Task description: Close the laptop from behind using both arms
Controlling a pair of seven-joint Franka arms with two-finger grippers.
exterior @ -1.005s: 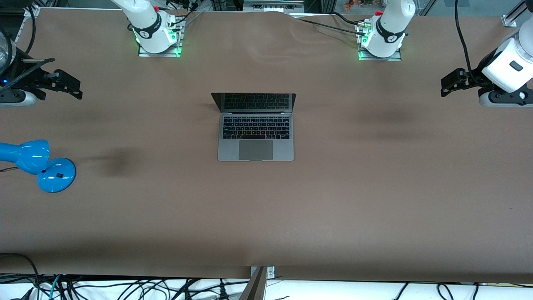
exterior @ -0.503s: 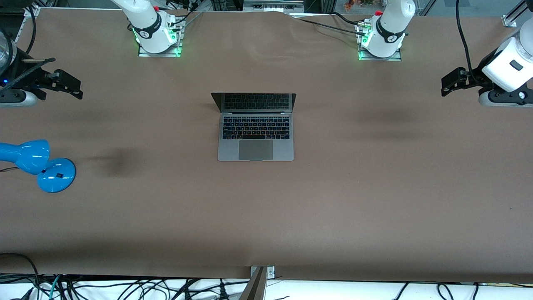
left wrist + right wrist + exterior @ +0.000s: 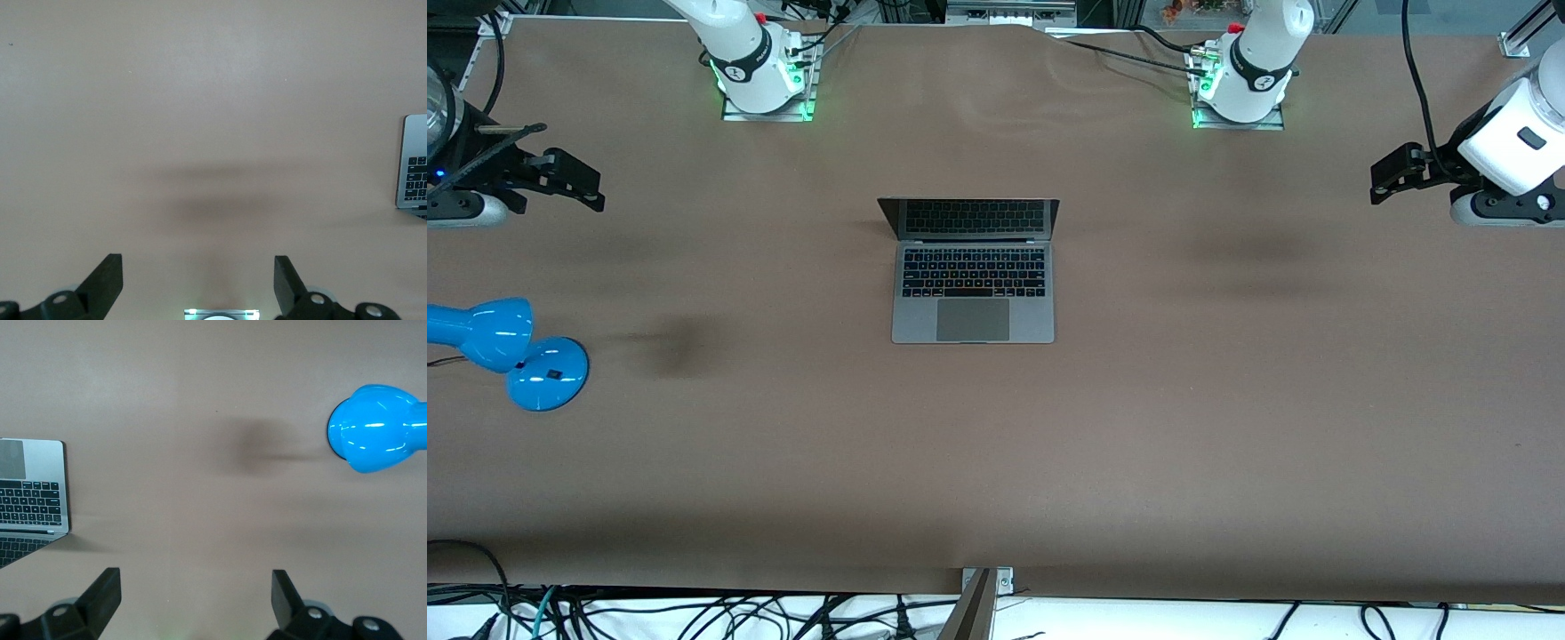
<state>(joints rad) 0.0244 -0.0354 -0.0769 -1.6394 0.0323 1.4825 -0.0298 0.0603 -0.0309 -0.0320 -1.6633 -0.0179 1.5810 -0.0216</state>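
The laptop (image 3: 973, 271) is set open near the middle of the table (image 3: 1227, 427), somewhat closer to the edge where the arm bases stand than to the front camera's edge; its dark screen is tilted up toward that camera, with the keyboard and trackpad lying flat below it in the front view. The left gripper (image 3: 1392, 180) is held above the table's edge at the left arm's end, well apart from the laptop; its fingers (image 3: 107, 283) are seen spread wide, with nothing between them. The right gripper (image 3: 578, 185) is held above the edge at the right arm's end, likewise well apart from the laptop; its fingers (image 3: 103, 593) are parted wide and empty. A blue desk lamp (image 3: 507, 351) is found by that same edge, nearer the front camera than the right gripper.
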